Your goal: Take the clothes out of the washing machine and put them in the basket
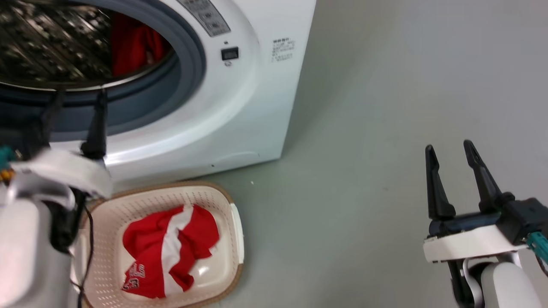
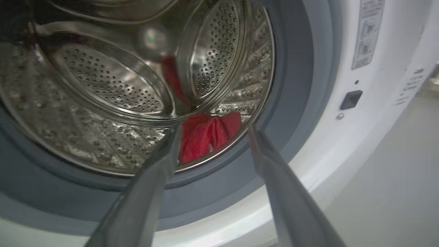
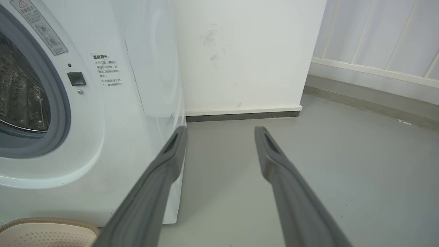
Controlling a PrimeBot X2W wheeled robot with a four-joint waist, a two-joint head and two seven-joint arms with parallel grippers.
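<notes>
Reaching for what is left, the left gripper [image 2: 214, 128] hangs at the mouth of the washing machine [image 1: 239, 111], fingers spread and empty, aimed at a red garment [image 2: 202, 137] low in the drum. A red-and-white garment [image 1: 171, 248] already lies in the basket [image 1: 201, 185]. The right gripper [image 1: 448, 145] hovers over the floor [image 1: 385, 128], fingers apart. The next move probably calls for pushing in and pinching the cloth.

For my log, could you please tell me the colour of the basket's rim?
Brown basket rim, clearest in the head view.

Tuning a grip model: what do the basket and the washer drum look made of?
The basket looks like matte cream plastic: moulded perforations, brown woven-look rim. The drum looks like shiny metal, probably steel: mirror reflections, punched holes.
</notes>
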